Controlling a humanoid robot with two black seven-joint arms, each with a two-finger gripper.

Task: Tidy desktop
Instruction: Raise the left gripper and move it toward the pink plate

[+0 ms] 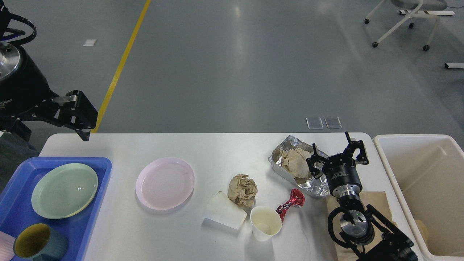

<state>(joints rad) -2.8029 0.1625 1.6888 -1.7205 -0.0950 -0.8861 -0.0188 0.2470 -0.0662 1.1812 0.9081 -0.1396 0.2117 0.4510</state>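
1. The desk [217, 145], a large white top with rounded corners, fills the lower half of my head view, with grey floor beyond it.
2. My right gripper [339, 152] hovers over the right part of the desk with its fingers spread wide and nothing between them; it sits just beside a crumpled foil tray [290, 145] that has brown paper bunched inside.
3. My left gripper [78, 125] is up at the far left, over the desk's far left corner. I see one finger block clearly, and the other shows under the gripper's body, well apart from it, so the gripper is wide open. Nothing shows in its grasp.
4. A blue tray [98, 165] sits at the left end of the desk and holds a pale green plate [64, 190] and a dark teal mug [38, 246] with a yellow inside.
5. A pink plate [165, 183] lies on the desk just right of the tray.
6. Near the middle: a crumpled brown paper ball [242, 189], a white, flat-sided, box-like piece touching the ball, and an upright cream cup [266, 223] close by.
7. A red foil wrapper [291, 203] lies just right of the upright cup.
8. A brown paper bag [377, 201] lies flat under my right arm.
9. A cream bin [402, 181] stands off the desk's right end.
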